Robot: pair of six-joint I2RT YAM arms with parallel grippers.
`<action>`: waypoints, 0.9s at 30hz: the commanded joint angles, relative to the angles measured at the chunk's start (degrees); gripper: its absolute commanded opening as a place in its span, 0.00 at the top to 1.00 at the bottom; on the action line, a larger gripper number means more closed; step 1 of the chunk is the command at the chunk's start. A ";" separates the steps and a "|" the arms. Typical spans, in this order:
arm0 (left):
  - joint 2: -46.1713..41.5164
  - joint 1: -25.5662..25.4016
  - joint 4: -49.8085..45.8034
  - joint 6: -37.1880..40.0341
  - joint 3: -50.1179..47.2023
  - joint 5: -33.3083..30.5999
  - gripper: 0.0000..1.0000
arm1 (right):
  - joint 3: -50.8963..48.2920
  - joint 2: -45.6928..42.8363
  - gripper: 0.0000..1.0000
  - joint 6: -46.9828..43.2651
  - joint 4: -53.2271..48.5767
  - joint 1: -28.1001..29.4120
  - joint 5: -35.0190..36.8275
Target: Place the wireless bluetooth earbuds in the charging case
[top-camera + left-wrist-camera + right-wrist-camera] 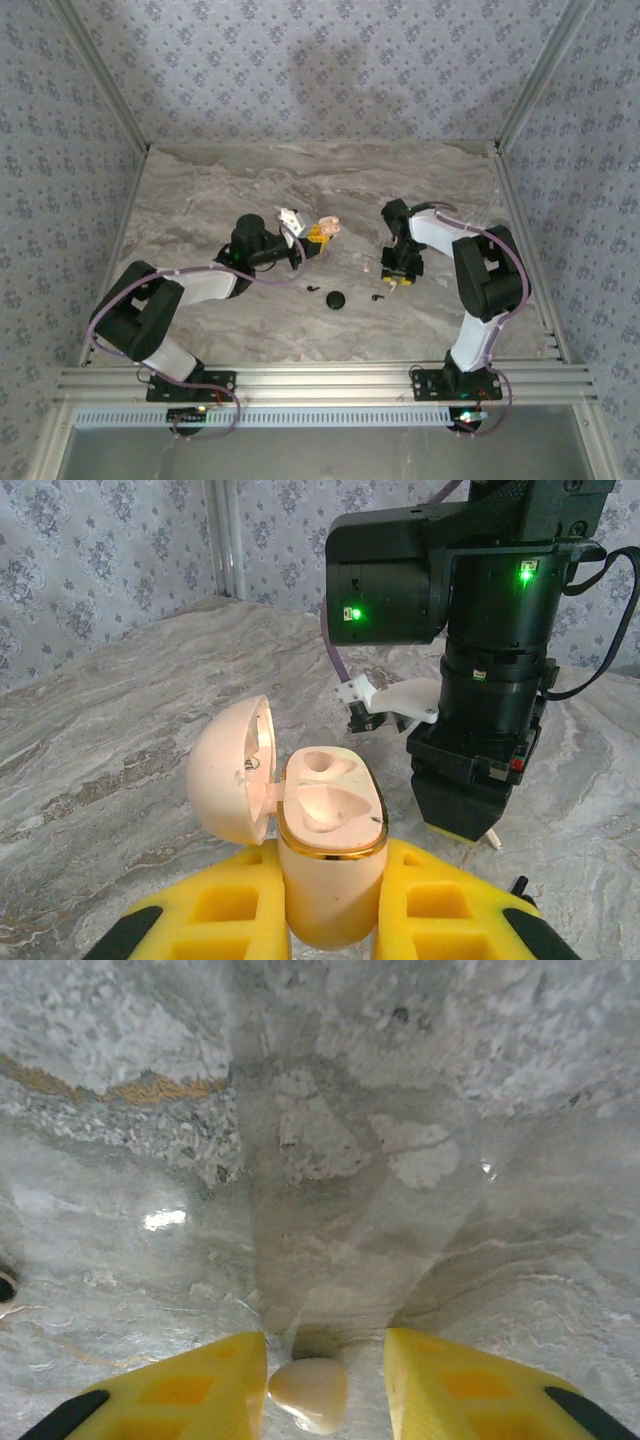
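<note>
We saw the left pincer [332, 852] pinching the cream charging case [330, 905], with a yellow finger [240, 905] pressed on each side of its body. The case stood upright between them. Its lid [228, 772] was hinged open toward the left of the wrist view, and the two moulded wells faced up. Just beyond this pincer's tips, the right arm [480, 680] pointed down at the marble table [200, 200].

The right pincer [325, 1345] stood spread just above the table. A small cream rounded piece [310, 1393] lay between its fingers, close against one and well clear of the other. We could not tell whether it touched the near one.

From above, two cream and two black earbuds lay on the table outside the case. One black earbud [313, 289] was near the left pincer [312, 238], on the side toward the arm bases. The other black earbud [378, 297] lay just beside the right pincer [400, 280], also on the base side. A round black puck [336, 299] sat between the two black earbuds, apart from both pincers.
</note>
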 commanded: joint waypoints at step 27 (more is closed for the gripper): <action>-2.80 0.63 0.13 -0.07 0.18 0.43 0.90 | 0.73 0.67 0.67 1.24 -2.92 2.73 0.72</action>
